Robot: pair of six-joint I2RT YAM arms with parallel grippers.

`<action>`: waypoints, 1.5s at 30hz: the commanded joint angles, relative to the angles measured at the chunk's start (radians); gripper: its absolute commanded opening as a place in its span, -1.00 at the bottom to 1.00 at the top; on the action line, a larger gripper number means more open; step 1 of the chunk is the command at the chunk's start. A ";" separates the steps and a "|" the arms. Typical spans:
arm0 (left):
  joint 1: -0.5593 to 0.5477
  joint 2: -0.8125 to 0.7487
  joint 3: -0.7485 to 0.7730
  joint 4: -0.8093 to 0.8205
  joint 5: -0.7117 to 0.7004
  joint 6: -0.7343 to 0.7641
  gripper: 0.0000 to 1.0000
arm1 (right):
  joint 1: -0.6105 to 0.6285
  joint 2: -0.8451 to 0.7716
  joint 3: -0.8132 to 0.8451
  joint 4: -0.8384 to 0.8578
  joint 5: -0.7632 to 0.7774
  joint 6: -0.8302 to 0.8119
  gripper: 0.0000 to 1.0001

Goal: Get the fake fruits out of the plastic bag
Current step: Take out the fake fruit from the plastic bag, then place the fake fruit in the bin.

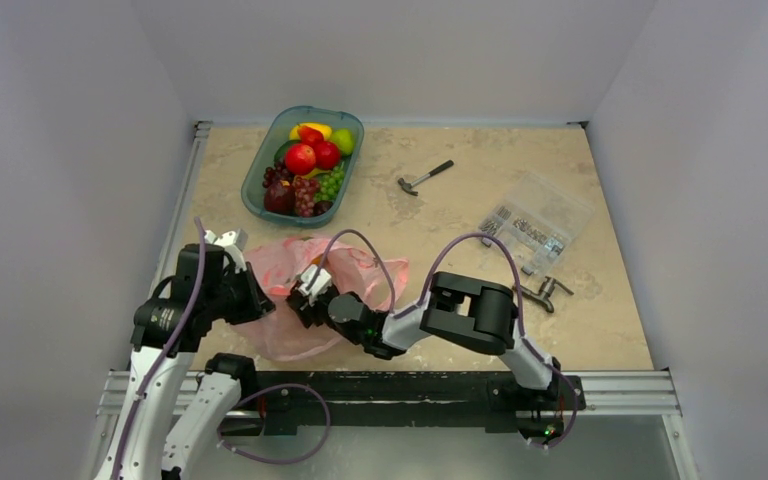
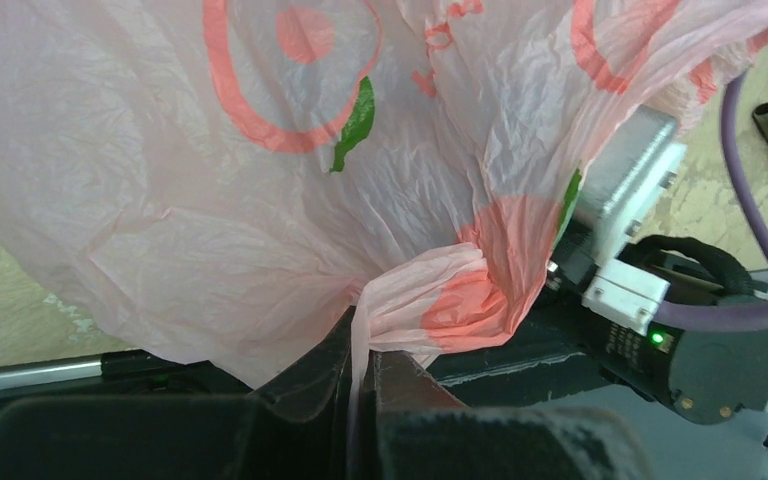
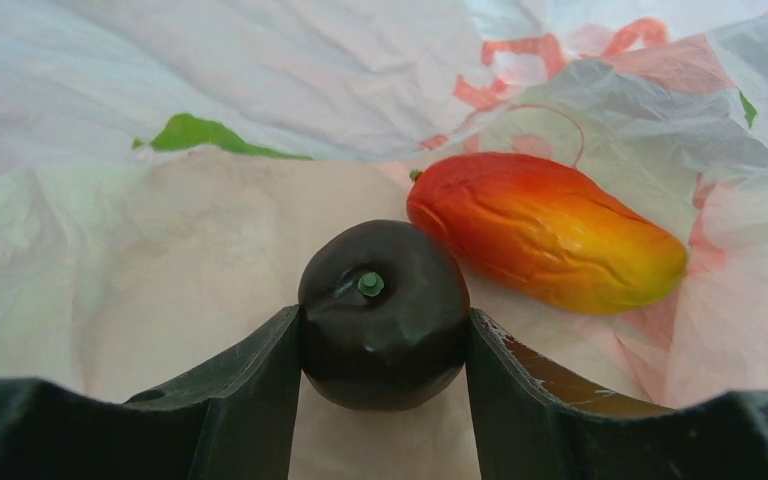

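The plastic bag (image 1: pixel 282 336) lay at about 7 o'clock on the table, right in front of the two arms. The left gripper (image 2: pixel 365 366) was shut tight on a bunched bit of the bag's edge, holding the mouth open. The right gripper (image 3: pixel 383 332) was inside the bag, its two fingers pressed on the sides of a dark round fruit (image 3: pixel 381 298). An orange and red fruit (image 3: pixel 545 232) lay at 2 o'clock from it, touching it. The dark fruit looked smooth and shiny, so it might pop out of the fingers and roll deeper into the bag. The thin bag might cling to the fingers and get dragged along. It might also rip where the left gripper pinched it, if the arms pulled apart. The orange fruit might roll off when its neighbour left. The teal tray (image 1: pixel 249 192) at 11 o'clock already held many fruits. The bag had red rings, green leaf shapes and bits of red letters, but no word could be read.
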State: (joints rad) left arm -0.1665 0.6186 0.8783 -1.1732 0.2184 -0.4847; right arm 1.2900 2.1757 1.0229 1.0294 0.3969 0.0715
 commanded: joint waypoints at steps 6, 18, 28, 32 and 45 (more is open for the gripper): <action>-0.005 -0.007 0.021 0.034 -0.082 -0.015 -1.00 | 0.003 -0.225 -0.109 -0.156 -0.098 0.065 -1.00; -0.005 0.020 0.003 0.062 -0.087 -0.032 -1.00 | 0.003 -0.510 -0.190 -0.284 -0.281 0.017 -1.00; -0.005 0.004 -0.002 0.069 -0.100 -0.041 -1.00 | 0.003 -0.792 -0.130 -0.300 -0.217 -0.123 -1.00; -0.005 0.010 -0.002 0.071 -0.093 -0.038 -1.00 | -0.014 -0.750 -0.026 -0.281 0.011 -0.153 -1.00; -0.005 0.002 -0.004 0.068 -0.094 -0.040 -1.00 | -0.300 -0.322 0.525 -0.576 -0.026 0.108 -1.00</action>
State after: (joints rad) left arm -0.1665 0.6231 0.8776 -1.1378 0.1261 -0.5137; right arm 1.0428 1.7519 1.3918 0.5705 0.3573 0.0982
